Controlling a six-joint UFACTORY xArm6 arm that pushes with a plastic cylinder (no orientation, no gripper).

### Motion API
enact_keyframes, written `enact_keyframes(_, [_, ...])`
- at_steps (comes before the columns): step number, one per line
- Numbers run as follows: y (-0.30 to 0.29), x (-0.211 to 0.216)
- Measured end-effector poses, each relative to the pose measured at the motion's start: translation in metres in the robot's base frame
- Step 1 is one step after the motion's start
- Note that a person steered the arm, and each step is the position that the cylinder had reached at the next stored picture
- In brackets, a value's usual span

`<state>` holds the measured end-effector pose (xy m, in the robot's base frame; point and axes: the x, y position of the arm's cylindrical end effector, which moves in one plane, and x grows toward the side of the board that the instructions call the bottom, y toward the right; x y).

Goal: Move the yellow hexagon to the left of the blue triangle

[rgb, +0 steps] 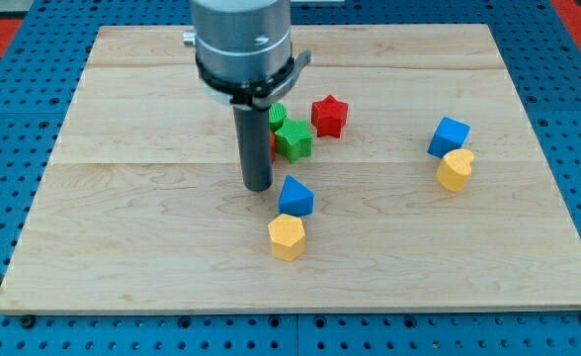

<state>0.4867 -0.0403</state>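
Observation:
The yellow hexagon (287, 237) lies on the wooden board (123, 198), just below the blue triangle (295, 197) and touching or nearly touching it. My tip (258, 186) stands just to the left of the blue triangle and up-left of the yellow hexagon, a small gap from both.
A green star block (294, 138) and a second green block (277, 116) sit behind the rod, with a red block partly hidden beside it (273, 144). A red star (329, 115) lies to their right. A blue cube (450, 135) and a yellow block (456, 169) sit at the view's right.

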Motion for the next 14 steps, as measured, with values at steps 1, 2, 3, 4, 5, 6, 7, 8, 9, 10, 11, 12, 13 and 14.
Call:
enact_keyframes(1, [0.024, 0.013])
enact_keyframes(2, [0.106, 0.012])
enact_keyframes(3, [0.178, 0.001])
enact_keyframes(4, [0.174, 0.024])
enact_keyframes(5, [0.176, 0.100])
enact_keyframes(6, [0.093, 0.110])
enact_keyframes(7, [0.018, 0.099])
enact_keyframes(8, [0.022, 0.087])
enact_keyframes(9, [0.052, 0.051])
enact_keyframes(10, [0.056, 0.063])
enact_keyframes(11, [0.021, 0.074])
enact_keyframes(12, [0.020, 0.031])
enact_keyframes(13, [0.022, -0.003])
enact_keyframes(14, [0.068, 0.008])
